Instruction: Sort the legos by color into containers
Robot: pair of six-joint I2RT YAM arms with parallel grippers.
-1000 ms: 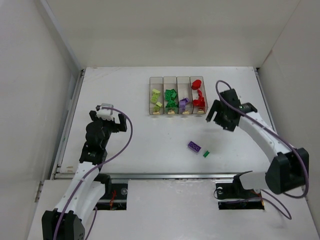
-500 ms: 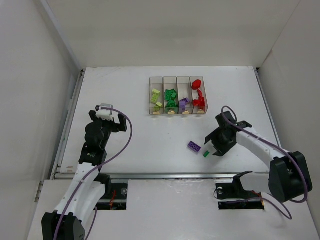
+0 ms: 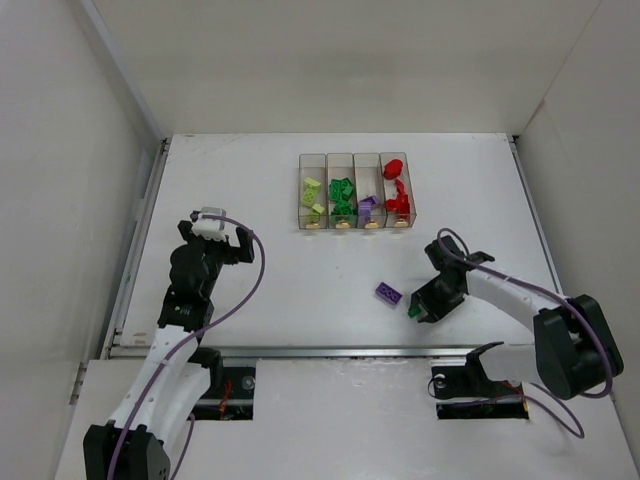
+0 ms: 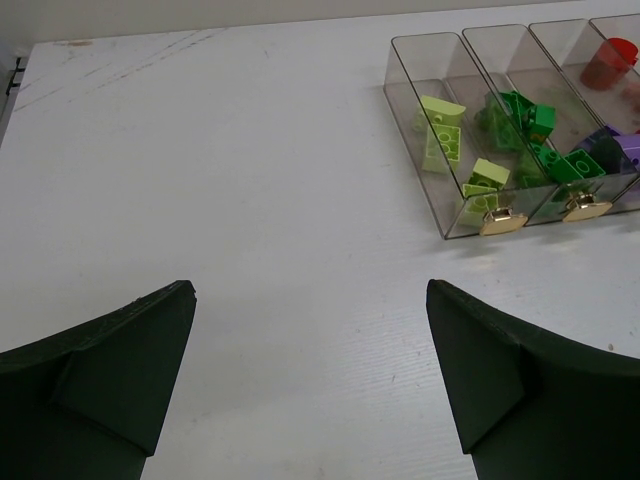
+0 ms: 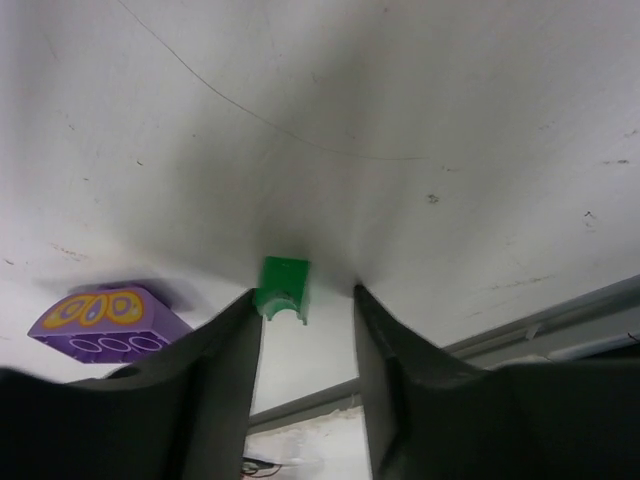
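Note:
A small green lego (image 5: 283, 290) lies on the white table near the front edge, seen from above as a green speck (image 3: 413, 309). My right gripper (image 5: 305, 296) is down over it with the jaws partly closed. The left finger touches the piece and a gap remains on the right side. A purple lego (image 3: 389, 293) lies just left of it, also visible as a purple brick (image 5: 108, 322) beside the left finger. The containers (image 3: 313, 157) stand at the back, holding yellow-green, green, purple and red legos in turn. My left gripper (image 3: 214, 236) hovers open over bare table at the left.
In the left wrist view the containers (image 4: 425, 38) show at the upper right, with gold dots on their near ends. A metal rail (image 3: 330, 351) runs along the table's front edge just in front of the right gripper. White walls enclose the table on three sides.
The right arm swung from beside the containers down to the green lego near the front edge, and its jaws have narrowed around it. The left arm has not moved.

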